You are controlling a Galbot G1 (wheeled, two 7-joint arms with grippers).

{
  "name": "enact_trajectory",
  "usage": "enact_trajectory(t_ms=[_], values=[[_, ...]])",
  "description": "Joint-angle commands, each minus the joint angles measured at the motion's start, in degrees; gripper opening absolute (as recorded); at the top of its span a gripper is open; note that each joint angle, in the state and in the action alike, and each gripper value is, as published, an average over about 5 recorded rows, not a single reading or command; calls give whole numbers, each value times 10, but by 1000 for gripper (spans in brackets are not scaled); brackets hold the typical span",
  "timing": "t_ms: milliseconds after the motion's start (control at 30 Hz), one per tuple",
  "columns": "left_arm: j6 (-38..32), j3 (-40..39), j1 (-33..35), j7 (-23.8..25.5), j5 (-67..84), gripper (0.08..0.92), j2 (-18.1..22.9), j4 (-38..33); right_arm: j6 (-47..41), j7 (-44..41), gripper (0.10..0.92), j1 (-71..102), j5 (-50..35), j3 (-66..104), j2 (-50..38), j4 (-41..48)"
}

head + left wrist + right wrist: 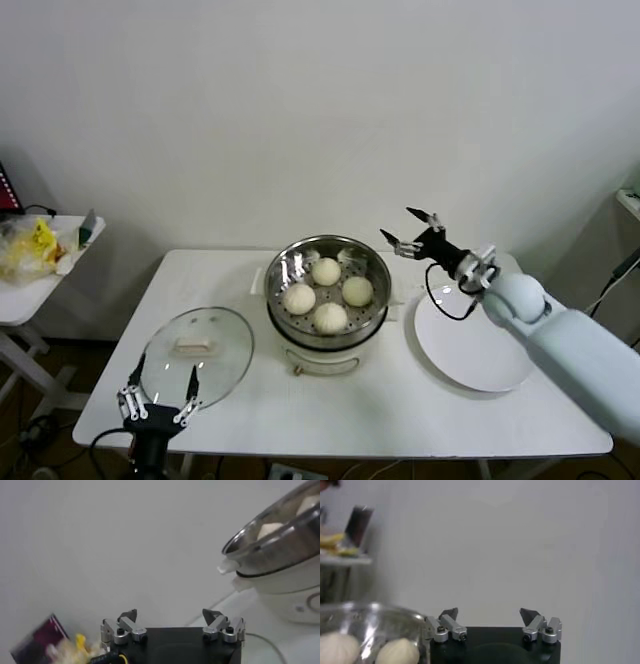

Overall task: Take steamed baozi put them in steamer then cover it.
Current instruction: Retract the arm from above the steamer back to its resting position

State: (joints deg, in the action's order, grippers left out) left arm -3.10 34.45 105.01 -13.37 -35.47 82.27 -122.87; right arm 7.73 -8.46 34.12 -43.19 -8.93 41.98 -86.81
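1. All four steamed baozi [327, 294] sit on the perforated tray inside the steamer [372, 312], mid-desk; by the look of it the loading is done and only the covering is left
2. Glass lid [197, 357] lies flat on the desk [330, 415] to the steamer's left, near the front edge, with its pale knob [192, 346] facing up
3. Left gripper [160, 397] hovers at the lid's front rim, jaws spread wide, nothing between them; it looks like your tool for the lid
4. Right gripper [412, 229] hangs just beside the steamer's right rim, above the back edge of the white plate [470, 352], jaws spread and empty; the plate is bare
5. Advice for the cover step: bring the left jaws over the knob, not the glass rim; close squarely on it, lift straight before travelling, and keep the lid level so it does not swing
6. Lower the lid centred on the steel rim; the buns stand below rim height as far as you can judge, so they should not foul it
7. In the way: the right gripper is close to the steamer's rim, so pull it back over the plate before the lid arrives
8. Around: a side table [20, 300] off to the left carries a yellow bag [30, 247], well apart from the work; a cable trails near the steamer's base in the left wrist view
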Motion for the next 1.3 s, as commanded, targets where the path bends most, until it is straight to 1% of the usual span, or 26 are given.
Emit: enact_trajectory(t_ms=[33, 200, 333, 533, 667, 733, 833, 1000, 1300], values=[[76, -5, -48, 39, -223, 823, -42, -10, 14, 57, 823, 361, 14, 461, 98, -166], [103, -15, -64, 68, -268, 823, -60, 9, 11, 23, 823, 433, 25, 532, 151, -190], [137, -20, -82, 103, -325, 823, -86, 31, 13, 3, 823, 482, 40, 572, 180, -197], [169, -37, -126, 126, -388, 823, -121, 106, 7, -12, 823, 535, 80, 604, 208, -211], [166, -58, -168, 108, -406, 823, -121, 187, 0, -18, 823, 554, 97, 614, 226, -220], [161, -65, -191, 94, -414, 823, -113, 228, 0, -19, 823, 559, 104, 616, 232, -221], [153, -65, -217, 85, -422, 823, -101, 265, -1, -18, 823, 562, 113, 618, 236, -222], [141, -60, -250, 75, -433, 823, -90, 308, -4, -19, 823, 562, 117, 624, 235, -224], [133, -60, -300, 46, -435, 823, -83, 362, -6, -24, 823, 555, 124, 617, 234, -220]])
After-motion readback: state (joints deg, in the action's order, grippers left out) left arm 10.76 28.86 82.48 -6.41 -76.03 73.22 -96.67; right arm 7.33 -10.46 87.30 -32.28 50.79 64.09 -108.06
